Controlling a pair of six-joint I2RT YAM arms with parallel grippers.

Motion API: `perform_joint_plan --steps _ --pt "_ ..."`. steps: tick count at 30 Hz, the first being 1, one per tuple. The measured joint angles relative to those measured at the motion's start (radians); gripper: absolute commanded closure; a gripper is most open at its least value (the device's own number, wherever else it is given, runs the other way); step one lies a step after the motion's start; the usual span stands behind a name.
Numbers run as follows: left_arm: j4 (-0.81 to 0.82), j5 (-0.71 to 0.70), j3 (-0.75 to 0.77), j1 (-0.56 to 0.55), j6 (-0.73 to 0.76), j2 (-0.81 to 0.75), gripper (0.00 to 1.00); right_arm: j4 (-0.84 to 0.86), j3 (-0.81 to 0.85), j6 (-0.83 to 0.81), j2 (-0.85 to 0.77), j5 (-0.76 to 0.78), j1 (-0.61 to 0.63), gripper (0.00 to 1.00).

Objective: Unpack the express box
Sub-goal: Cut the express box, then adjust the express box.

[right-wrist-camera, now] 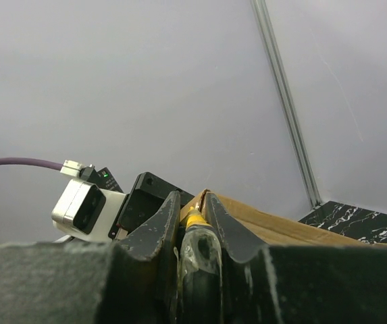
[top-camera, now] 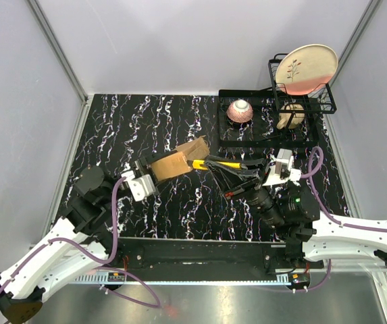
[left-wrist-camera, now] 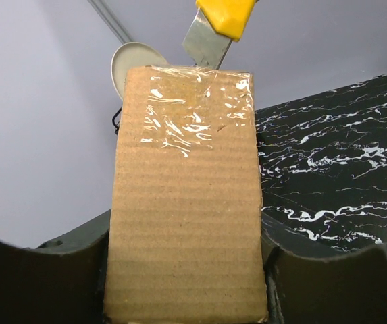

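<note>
Nearest the arm bases, the left gripper [top-camera: 150, 175] clamped the near end of the express box [left-wrist-camera: 186, 223]. Its fingers [left-wrist-camera: 44, 283] pressed on both side edges, so the box appeared raised off the marbled table [top-camera: 146, 121] and tilted, taped end away from the wrist. Across from it, the right gripper [right-wrist-camera: 194, 206] was closed tight around the yellow utility knife [top-camera: 221, 164], with the handle seated between the fingers and aimed at the box.

At the far end of the box, clear tape [left-wrist-camera: 193, 111] covered the top face up to the edge. The knife's bare blade [left-wrist-camera: 203, 44] stood at that edge; whether it touched the tape could not be told. A cardboard flap [top-camera: 194, 146] appeared to stand out behind the box in the top view.

Step judged in hand: slitting the tape. To do it well, the blade should probably enter shallow, at the seam rather than the face. It should then travel along the edge and away from the left fingers. The left grip should hold firm against the push, since a loose box would twist and the blade could skid on the glossy tape. A deep cut risked whatever lay inside.

Farther back, well apart, a black rack [top-camera: 221, 118] held a bowl [top-camera: 240, 111] and a plate [top-camera: 306, 67].
</note>
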Motion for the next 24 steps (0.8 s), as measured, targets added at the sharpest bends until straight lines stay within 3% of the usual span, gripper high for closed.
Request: perform_joint_plan --steps 9,16,24 --pt "0.011 -0.018 0.0 -0.002 -0.038 0.01 1.0 0.002 -0.013 0.015 -0.013 0.014 -0.005 1.0" --pt "0.103 -0.181 0.009 0.047 -0.1 0.011 1.0 -0.041 -0.059 0.059 -0.034 -0.027 0.01 1.0" --pt "0.108 -0.13 0.011 0.051 -0.138 0.01 1.0 -0.067 -0.065 0.045 -0.047 -0.04 0.01 1.0"
